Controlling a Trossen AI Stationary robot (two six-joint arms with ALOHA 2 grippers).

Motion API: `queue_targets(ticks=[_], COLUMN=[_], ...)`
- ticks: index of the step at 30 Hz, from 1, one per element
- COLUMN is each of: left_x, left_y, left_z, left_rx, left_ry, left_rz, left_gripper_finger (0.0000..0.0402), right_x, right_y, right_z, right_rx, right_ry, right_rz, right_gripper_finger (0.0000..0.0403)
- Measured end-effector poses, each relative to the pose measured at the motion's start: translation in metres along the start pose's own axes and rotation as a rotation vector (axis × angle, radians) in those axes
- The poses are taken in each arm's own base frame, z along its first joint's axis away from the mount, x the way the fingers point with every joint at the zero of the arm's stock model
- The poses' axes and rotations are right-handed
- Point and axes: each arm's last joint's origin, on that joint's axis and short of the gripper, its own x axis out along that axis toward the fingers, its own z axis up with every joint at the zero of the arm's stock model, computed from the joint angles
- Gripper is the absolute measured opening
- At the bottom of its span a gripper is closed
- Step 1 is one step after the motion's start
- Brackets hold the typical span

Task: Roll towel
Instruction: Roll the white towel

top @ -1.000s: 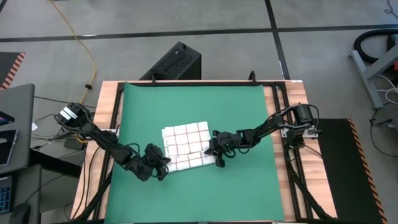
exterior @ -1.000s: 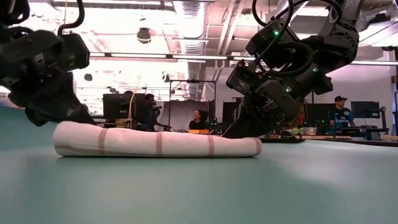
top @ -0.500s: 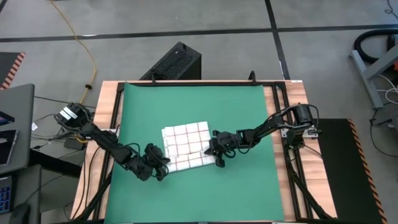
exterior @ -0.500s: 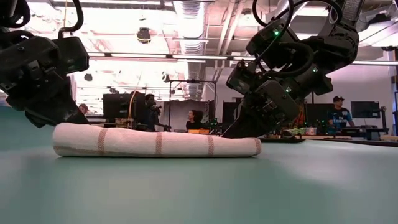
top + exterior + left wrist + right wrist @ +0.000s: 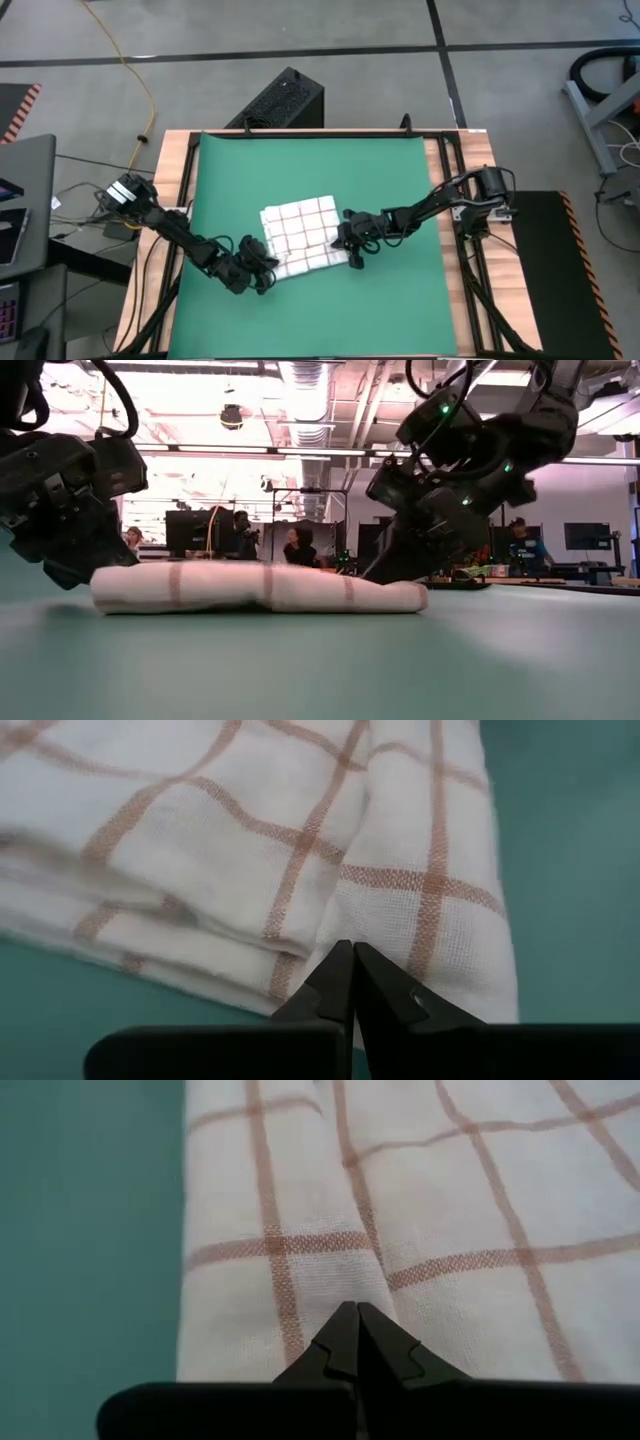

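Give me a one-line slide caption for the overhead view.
Both shut grippers, left and right, flank the checked towel on the green mat.

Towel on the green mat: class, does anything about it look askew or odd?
The white cloth towel with thin red-brown grid lines lies slightly skewed to the green mat's edges, its near edge partly rolled. Nothing looks damaged or spilled.

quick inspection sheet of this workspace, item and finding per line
surface: green mat on a wood-edged table
job's things: towel, white with red grid, lying partly rolled near the mat's middle
clutter: nothing seen on the mat
grippers: left claw shut at the towel's near left corner; right claw shut at its right edge; grip on cloth unclear
cables: yellow cable on the floor; cable bundles by both arm bases
surroundings: black box behind the table; people in the room beyond
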Motion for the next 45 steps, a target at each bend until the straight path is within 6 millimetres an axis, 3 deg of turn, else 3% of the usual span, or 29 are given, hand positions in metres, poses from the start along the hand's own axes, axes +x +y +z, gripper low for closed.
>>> queue_targets(ticks=[9,14,19,21,25,28,32,41,45], left_x=[-0.001,-0.001,-0.001,-0.001,-0.001,-0.001,-0.001,-0.001,-0.001], left_y=[-0.001,-0.001,0.000,0.000,0.000,0.000,0.000,0.000,0.000], left_z=[-0.004,-0.004,-0.004,-0.004,-0.004,-0.004,-0.004,-0.004,-0.005], left_rx=[0.009,0.009,0.009,0.003,0.000,0.001,0.004,0.017,0.018], left_ry=[0.053,0.061,0.057,0.050,0.051,0.053,0.057,0.057,0.057], left_rz=[-0.027,-0.024,-0.020,-0.017,-0.017,-0.018,-0.018,-0.016,-0.016], left_gripper_finger=[0.0000,0.0000,0.0000,0.0000,0.0000,0.0000,0.0000,0.0000,0.0000], right_x=[-0.047,-0.075,-0.087,-0.082,-0.061,-0.046,-0.033,-0.008,-0.002], right_y=[0.005,0.034,0.058,0.061,0.060,0.060,0.056,0.042,0.037], right_z=[0.034,0.049,0.042,0.040,0.031,0.026,0.017,-0.007,-0.015], right_rx=[-0.138,-0.449,-0.812,-0.848,-0.758,-0.766,-0.795,-0.784,-0.701], right_ry=[-0.071,-0.183,-0.181,-0.165,-0.117,-0.107,-0.058,0.088,0.140], right_rz=[0.040,0.305,0.325,0.267,0.203,0.144,0.037,0.025,-0.048], right_gripper_finger=[0.0024,0.0067,0.0142,0.0175,0.0233,0.0255,0.0259,0.0260,0.0260])
